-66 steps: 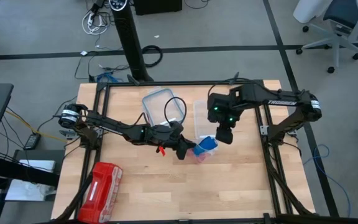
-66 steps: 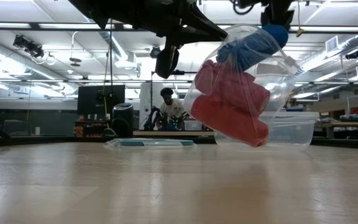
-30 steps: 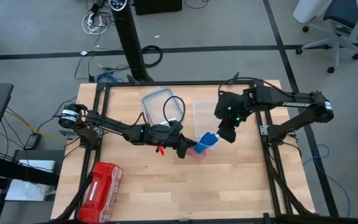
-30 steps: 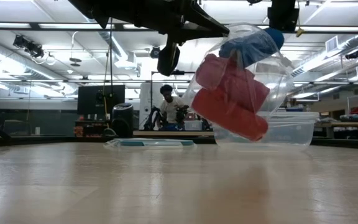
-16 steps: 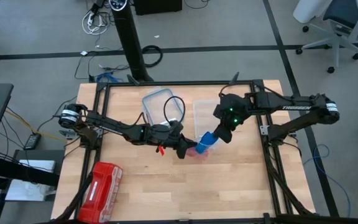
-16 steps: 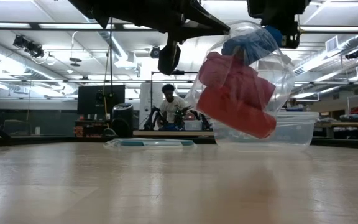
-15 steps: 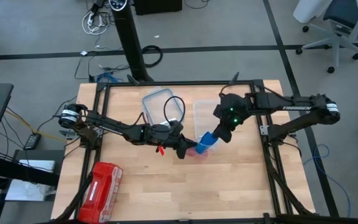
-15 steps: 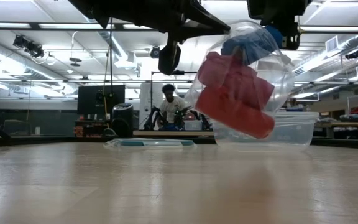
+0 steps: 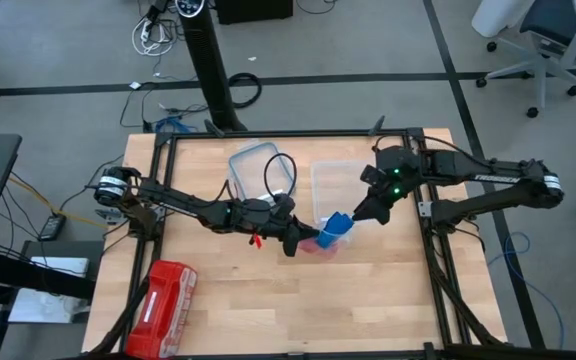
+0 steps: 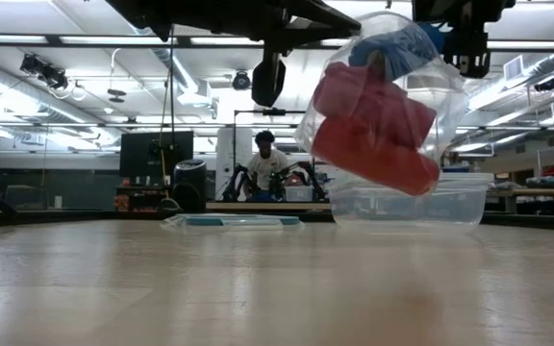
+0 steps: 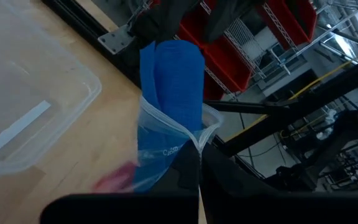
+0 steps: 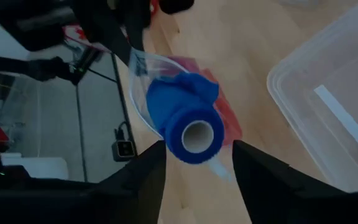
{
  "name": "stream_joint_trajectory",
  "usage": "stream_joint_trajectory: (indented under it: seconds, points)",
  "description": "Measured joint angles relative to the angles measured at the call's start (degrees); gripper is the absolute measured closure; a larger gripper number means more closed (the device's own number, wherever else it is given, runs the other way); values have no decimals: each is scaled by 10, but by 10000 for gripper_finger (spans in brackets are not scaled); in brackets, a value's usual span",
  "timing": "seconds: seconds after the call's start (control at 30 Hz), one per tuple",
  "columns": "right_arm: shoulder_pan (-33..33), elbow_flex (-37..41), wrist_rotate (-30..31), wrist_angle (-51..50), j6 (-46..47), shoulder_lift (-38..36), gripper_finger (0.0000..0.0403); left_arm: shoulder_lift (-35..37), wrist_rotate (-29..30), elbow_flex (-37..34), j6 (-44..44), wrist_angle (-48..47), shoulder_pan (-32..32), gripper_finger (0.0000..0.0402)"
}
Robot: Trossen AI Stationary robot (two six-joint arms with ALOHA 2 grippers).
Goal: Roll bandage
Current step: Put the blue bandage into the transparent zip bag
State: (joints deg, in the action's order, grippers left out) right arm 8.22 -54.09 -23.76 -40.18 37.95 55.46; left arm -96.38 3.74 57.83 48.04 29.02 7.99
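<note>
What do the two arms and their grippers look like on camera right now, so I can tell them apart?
Both arms are dark, slim and multi-jointed. The right arm carries white lettering along its link and green indicator lights near its wrist, ahead of the right gripper. The left arm has a round silver-and-black joint at its base, a black cable looping above its wrist and a small red part beside the left gripper. Fingers are plain dark.

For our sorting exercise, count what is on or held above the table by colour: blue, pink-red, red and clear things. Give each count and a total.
Blue: 1, the bandage
Pink-red: 2, the rolls in the bag
Red: 1, the plastic-wrapped pack
Clear: 3, the bag, a tub and its lid
Total: 7
</note>
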Motion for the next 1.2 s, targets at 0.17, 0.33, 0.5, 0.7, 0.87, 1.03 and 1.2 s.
stream_joint_trajectory:
  seconds: [0.17, 0.33, 0.5, 0.7, 0.87, 1.03, 1.2]
  points:
    - [3, 13, -2, 20, 11, -20, 182, 0, -9, 0, -6, 12, -1, 398]
    - [3, 42, -41, 95, 29, -21, 146, 0, -10, 0, -21, 32, -1, 398]
    - [1, 64, -39, 145, 34, -16, 122, 0, -9, 0, -24, 42, -1, 398]
    - [-23, 69, -39, 164, 33, -3, 128, 0, -3, 0, -10, 42, -1, 398]
    - [-56, 69, -40, 175, 37, 5, 160, 0, 17, 0, 2, 44, -1, 398]
    - [-88, 69, -46, 184, 55, 1, 192, 0, 31, 0, 5, 45, -1, 398]
    - [-101, 69, -48, 185, 60, 1, 203, 0, 32, 0, 6, 49, -1, 398]
